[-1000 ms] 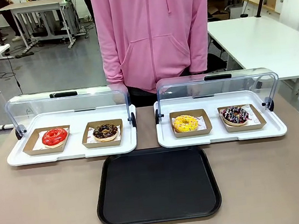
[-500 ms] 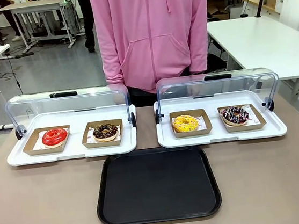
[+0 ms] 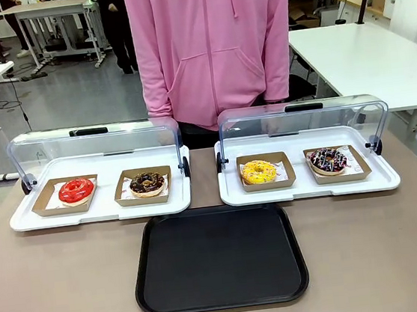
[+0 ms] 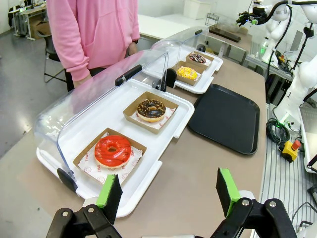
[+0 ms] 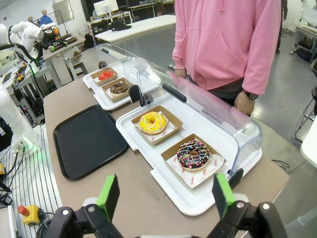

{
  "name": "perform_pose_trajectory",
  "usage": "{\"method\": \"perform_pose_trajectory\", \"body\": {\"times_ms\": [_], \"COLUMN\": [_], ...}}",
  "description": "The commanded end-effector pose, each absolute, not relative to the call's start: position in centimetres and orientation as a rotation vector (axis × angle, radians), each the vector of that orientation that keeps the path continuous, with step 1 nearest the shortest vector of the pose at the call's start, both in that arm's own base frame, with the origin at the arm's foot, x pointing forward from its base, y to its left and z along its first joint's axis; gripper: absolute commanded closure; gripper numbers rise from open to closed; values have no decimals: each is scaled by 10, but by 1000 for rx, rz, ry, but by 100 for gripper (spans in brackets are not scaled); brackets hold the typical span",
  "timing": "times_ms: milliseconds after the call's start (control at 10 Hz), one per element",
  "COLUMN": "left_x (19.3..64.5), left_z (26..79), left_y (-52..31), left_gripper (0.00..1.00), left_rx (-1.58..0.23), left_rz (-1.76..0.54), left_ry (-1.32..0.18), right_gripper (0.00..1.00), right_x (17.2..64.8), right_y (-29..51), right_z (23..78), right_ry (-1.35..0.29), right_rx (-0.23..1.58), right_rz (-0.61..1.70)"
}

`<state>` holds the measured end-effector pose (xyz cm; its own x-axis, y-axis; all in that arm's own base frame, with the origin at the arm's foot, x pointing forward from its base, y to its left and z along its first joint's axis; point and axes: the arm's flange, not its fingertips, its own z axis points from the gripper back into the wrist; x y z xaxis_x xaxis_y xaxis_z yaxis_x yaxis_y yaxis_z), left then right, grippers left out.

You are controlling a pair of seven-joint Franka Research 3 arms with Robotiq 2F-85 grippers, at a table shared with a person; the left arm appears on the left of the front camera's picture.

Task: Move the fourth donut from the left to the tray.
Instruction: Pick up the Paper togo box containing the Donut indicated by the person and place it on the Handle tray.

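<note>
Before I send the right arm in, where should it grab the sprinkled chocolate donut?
Probably the near wall of its cardboard tray, from the robot's side: the clear lid stands over the far side, and the sprinkled donut is glaze-up.

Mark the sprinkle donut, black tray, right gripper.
sprinkle donut (image 5: pixel 193 162), right wrist view, near side of glazed ring
black tray (image 3: pixel 219 259), front view, bare centre of its floor
right gripper (image 5: pixel 165 191), right wrist view, midway between open fingertips

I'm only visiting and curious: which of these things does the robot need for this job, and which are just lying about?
Part of the job:
sprinkled chocolate donut, at the right end
black tray, nearest the robot

Just lying about:
red donut
nut-crumbed chocolate donut
yellow donut
</note>
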<state>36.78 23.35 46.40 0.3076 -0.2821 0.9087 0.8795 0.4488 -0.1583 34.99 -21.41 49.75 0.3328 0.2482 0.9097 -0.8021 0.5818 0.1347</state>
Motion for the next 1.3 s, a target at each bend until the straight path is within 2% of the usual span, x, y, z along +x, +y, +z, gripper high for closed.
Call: {"method": "perform_pose_trajectory", "body": {"times_ms": [0, 1200], "left_x": [368, 368], "left_z": [465, 465], "left_y": [235, 235], "left_gripper": [0, 0], "left_rx": [-762, -762], "left_rz": [-890, -890], "left_ry": [-981, -981], "right_gripper": [0, 0], "right_x": [353, 353], "right_y": [-215, -215], "right_z": [500, 500], "right_ry": [-1040, -1040], "right_rx": [651, 651], "right_rz": [770, 770]}}
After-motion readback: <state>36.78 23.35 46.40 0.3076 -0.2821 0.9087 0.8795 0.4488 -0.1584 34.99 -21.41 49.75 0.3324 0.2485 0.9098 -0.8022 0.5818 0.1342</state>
